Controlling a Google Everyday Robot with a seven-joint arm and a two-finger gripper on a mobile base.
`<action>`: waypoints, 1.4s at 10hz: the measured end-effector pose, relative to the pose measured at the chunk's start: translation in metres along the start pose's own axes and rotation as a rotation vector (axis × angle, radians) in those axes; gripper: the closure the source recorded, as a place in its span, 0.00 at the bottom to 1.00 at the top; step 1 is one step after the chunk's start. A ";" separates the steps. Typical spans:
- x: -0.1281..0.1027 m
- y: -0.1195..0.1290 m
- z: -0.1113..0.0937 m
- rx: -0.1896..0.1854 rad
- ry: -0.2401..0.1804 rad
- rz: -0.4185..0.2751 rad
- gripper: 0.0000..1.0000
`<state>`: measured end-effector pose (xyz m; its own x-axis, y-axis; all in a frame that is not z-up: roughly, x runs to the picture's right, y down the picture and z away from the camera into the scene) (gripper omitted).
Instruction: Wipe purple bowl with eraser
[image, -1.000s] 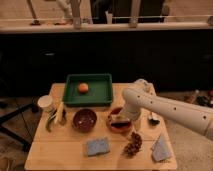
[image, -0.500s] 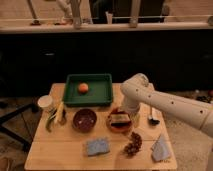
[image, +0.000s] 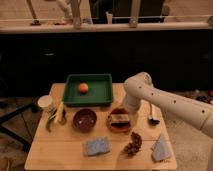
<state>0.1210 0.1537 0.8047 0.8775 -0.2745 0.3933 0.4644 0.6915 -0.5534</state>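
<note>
Arm (image: 170, 102) higher than a second ago, end effector (image: 128, 112) beside eraser (image: 118, 119) in orange bowl (image: 110, 128), grip unclear.

Dim room: dark cabinets (image: 150, 55) behind a wooden table (image: 60, 156), pale countertop (image: 125, 27) above.

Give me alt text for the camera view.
A white robot arm reaches from the right, its tool at the round orange-red bowl that holds the small cream eraser. The glossy dark purple bowl sits beside it on the wooden table.
</note>
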 end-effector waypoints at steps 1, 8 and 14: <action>-0.003 -0.003 0.001 0.008 -0.012 0.012 0.20; -0.015 -0.020 0.021 0.059 -0.093 0.129 0.20; -0.009 -0.017 0.034 0.067 -0.126 0.179 0.20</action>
<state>0.1013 0.1675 0.8357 0.9213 -0.0611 0.3839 0.2901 0.7655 -0.5743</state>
